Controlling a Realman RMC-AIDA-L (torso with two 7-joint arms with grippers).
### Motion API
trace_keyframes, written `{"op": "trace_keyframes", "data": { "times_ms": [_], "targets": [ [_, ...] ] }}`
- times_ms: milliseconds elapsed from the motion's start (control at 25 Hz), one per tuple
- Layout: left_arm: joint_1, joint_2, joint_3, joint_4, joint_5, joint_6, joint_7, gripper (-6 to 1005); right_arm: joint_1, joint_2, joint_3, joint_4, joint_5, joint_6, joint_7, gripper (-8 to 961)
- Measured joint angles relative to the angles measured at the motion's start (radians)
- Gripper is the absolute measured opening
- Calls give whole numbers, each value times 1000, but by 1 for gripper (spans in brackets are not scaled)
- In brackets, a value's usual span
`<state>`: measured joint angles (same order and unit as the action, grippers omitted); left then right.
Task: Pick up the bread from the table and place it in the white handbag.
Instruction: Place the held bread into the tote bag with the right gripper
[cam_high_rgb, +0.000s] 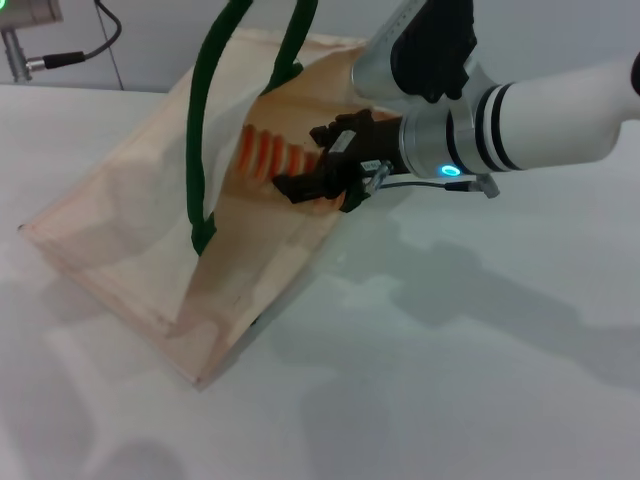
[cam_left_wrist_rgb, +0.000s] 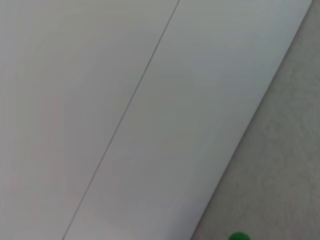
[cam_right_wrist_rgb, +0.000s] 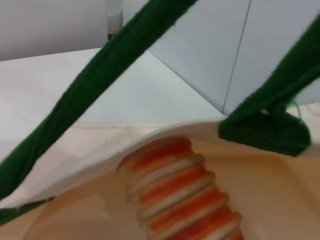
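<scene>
Right gripper (cam_high_rgb: 318, 172): releasing 1 bread (cam_high_rgb: 268, 153), reaching inside white handbag (cam_high_rgb: 120, 200) lying on table (cam_high_rgb: 450, 380).

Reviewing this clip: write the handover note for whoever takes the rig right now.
Right gripper: at the bag's mouth, opening to release the bread.
Left arm: gripper out of sight, so its state is unknown.
Bag: lies on the table, mouth propped open, green handles up.
Done: bread picked up and carried into the opening.
Left: finish releasing the bread inside, withdraw the right arm.
</scene>
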<state>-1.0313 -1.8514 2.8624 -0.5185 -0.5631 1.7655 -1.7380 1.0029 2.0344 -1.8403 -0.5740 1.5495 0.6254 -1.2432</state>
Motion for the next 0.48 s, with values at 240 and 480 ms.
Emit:
{"op": "trace_keyframes", "data": {
  "times_ms": [240,480],
  "targets": [
    [2,2,0,0,0,-4,-2,120,0,-2,2,17,-4,-1,0,897],
    [3,1,0,0,6,-21,-4,120,-4,-6,12,33,-3,-20,5,897]
  ]
}}
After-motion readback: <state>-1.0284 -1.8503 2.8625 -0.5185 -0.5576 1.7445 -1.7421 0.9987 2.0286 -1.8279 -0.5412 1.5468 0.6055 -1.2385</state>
